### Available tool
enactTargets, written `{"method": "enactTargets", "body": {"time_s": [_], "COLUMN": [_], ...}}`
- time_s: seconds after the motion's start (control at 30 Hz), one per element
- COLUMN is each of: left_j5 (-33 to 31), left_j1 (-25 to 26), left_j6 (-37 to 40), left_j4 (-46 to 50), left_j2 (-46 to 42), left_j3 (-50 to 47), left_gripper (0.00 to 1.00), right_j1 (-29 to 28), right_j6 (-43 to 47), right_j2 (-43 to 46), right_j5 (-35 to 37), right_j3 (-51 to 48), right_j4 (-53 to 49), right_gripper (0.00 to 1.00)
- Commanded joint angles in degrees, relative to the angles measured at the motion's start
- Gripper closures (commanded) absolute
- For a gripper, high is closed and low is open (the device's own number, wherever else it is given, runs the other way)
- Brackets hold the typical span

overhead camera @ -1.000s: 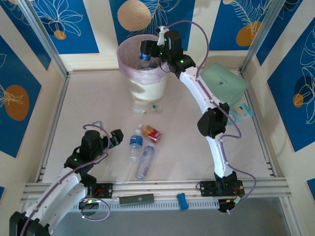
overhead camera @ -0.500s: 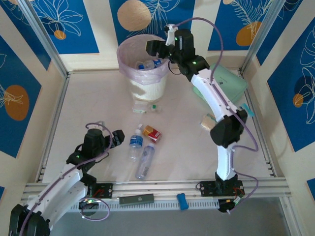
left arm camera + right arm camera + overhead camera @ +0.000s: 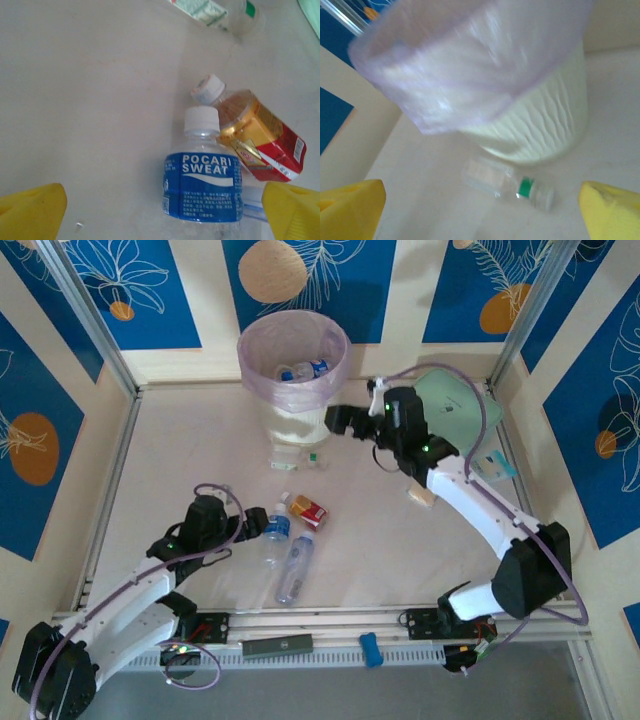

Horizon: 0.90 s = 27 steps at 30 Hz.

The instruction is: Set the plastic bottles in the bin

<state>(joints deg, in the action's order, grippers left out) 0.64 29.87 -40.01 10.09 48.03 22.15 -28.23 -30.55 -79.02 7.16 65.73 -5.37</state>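
Plastic bottles, four, outside one bin

The bin, round and white with a ribbed wall, stands upright at the far middle of the table. A translucent pink liner is folded over its rim. Several clear bottles with blue labels lie inside. Just before the bin's base, a small clear bottle with a green band lies on its side. Nearer the middle, three more lie flat and close together. These are a Pocari Sweat bottle with blue label and white cap, a red-and-gold-labelled bottle with white cap hard against its shoulder, and a longer clear bottle alongside.
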Motion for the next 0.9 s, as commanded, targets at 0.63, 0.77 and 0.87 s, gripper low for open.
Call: {"method": "enactTargets", "body": {"time_s": [0.63,0.77,0.87], "left_j5": [-12.1,-13.8,-13.6], "left_j1": [16.6,18.4,18.7], "left_j6": [8.7,8.0,7.6], "left_j4": [8.8,9.2,8.7], "left_j2": [20.0,23.4,25.7], "left_j3": [14.2,15.3,15.7], "left_gripper": [0.00,0.00,0.05], "right_j1": [-12.6,-12.8,-12.8], "right_j6": [-21.8,-21.6,-21.1], "right_j2": [-0.3,-2.4,-3.2], "right_j5": [12.2,11.9,11.6], "right_j3": [-19.4,-17.5,-16.6], "right_j4": [0.9,0.3,0.2], "right_gripper": [0.01,0.01,0.01]}}
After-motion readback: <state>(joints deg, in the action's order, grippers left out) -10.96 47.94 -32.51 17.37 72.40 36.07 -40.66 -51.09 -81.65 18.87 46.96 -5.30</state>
